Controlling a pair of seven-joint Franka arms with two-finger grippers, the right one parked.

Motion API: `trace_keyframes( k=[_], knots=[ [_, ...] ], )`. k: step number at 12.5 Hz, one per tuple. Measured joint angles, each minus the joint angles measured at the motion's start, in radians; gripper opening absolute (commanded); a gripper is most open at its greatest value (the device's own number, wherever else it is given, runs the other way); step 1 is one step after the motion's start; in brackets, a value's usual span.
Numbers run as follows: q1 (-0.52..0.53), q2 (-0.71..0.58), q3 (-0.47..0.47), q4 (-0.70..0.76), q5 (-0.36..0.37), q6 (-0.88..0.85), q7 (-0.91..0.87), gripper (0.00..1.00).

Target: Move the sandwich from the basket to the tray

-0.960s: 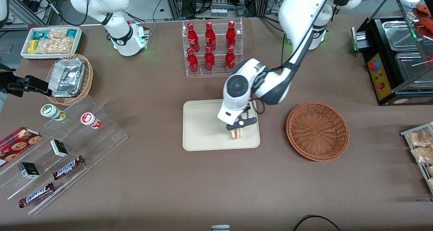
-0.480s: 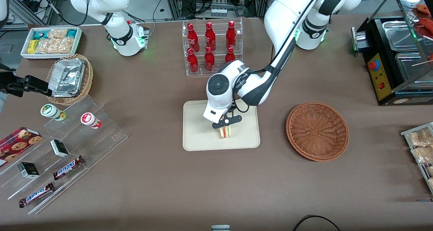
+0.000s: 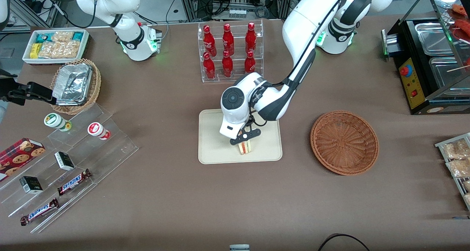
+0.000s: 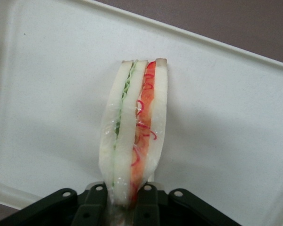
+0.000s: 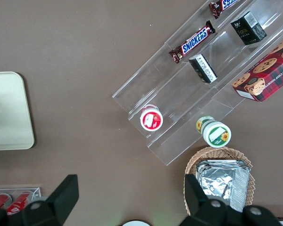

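Observation:
The sandwich [image 3: 245, 147], pale bread with red and green filling, stands on edge in my left gripper [image 3: 245, 142], low over the cream tray [image 3: 214, 148], near the tray's edge nearer the front camera. The gripper is shut on the sandwich. In the left wrist view the sandwich [image 4: 132, 127] sticks out between the two black fingers [image 4: 153, 200] with the tray [image 4: 52, 103] close beneath it; whether it touches the tray I cannot tell. The reddish-brown basket [image 3: 344, 142] lies beside the tray, toward the working arm's end, with nothing in it.
A clear rack of red bottles [image 3: 229, 52] stands farther from the front camera than the tray. Clear steps with snack bars [image 3: 73, 181] and a tan basket of foil containers [image 3: 75, 85] lie toward the parked arm's end. A black food warmer [image 3: 426, 63] stands at the working arm's end.
My left gripper has carried the sandwich across the tray away from the basket, toward the tray's middle, and has come lower over it.

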Motion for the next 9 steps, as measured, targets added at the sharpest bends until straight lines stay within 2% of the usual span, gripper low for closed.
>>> trace_keyframes(
  k=[5,7,9],
  knots=[
    [0.000,-0.016,0.001,0.035,0.003,-0.048,-0.002,1.00],
    [0.007,-0.073,0.009,0.054,0.004,-0.107,0.031,1.00],
    [0.018,-0.157,0.015,0.058,0.004,-0.206,0.146,1.00]
  ],
)
